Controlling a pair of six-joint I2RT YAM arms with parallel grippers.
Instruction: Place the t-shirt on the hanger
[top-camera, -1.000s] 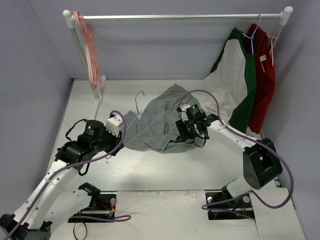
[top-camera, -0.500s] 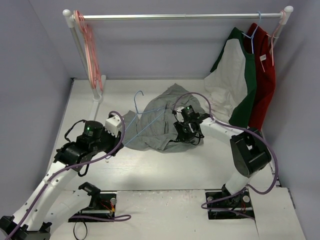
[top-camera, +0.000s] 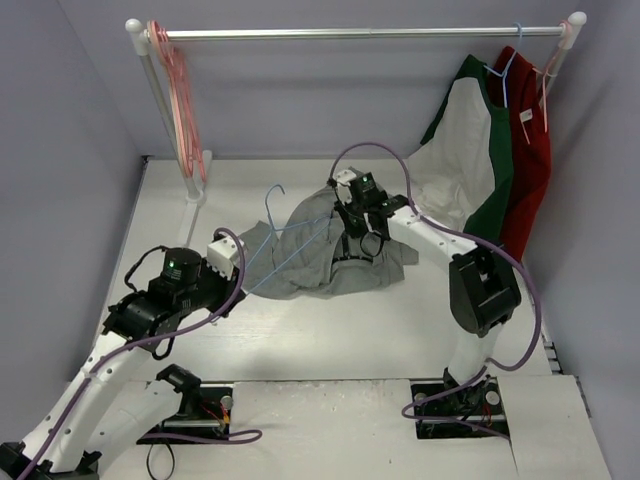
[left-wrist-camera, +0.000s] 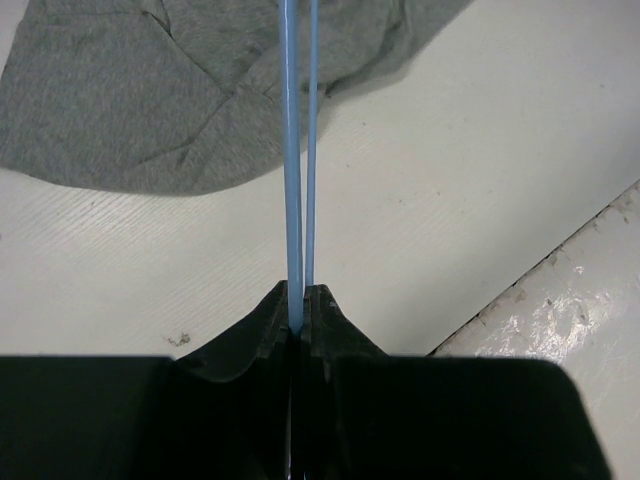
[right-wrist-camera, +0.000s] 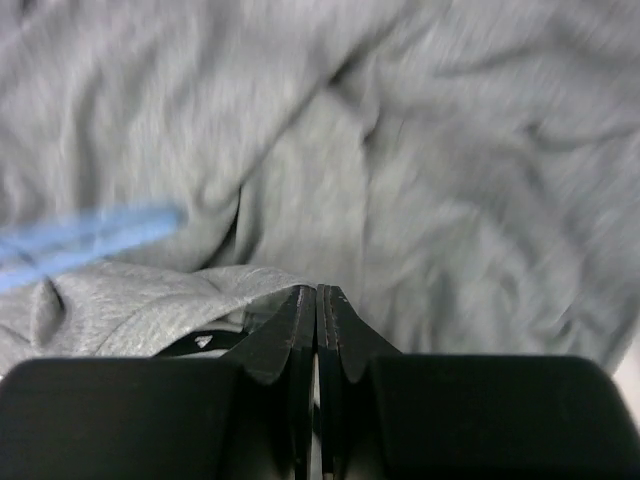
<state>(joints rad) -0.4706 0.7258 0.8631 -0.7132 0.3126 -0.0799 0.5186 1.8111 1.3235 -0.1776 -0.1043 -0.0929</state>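
Note:
The grey t-shirt (top-camera: 300, 268) lies crumpled on the table's middle. The light-blue wire hanger (top-camera: 296, 243) lies partly over it, hook (top-camera: 279, 190) toward the back. My left gripper (top-camera: 242, 283) is shut on the hanger's near corner. In the left wrist view, both wires (left-wrist-camera: 297, 150) run from its tips (left-wrist-camera: 300, 290) toward the shirt (left-wrist-camera: 130, 100). My right gripper (top-camera: 352, 228) is over the shirt's back part, jaws shut. In the right wrist view its tips (right-wrist-camera: 317, 290) hold cloth between them. A grey fold (right-wrist-camera: 130, 300) lies against its left finger, beside the blurred hanger (right-wrist-camera: 80, 235).
A rail (top-camera: 360, 34) spans the back. Pink hangers (top-camera: 180, 100) hang at its left post. A white-and-green shirt (top-camera: 470, 160) and a red garment (top-camera: 530, 170) hang at its right end, close behind my right arm.
My right gripper moved from the shirt's near right part back and left to its far part. My left arm drew slightly nearer with the hanger. The shirt's right side changed shape.

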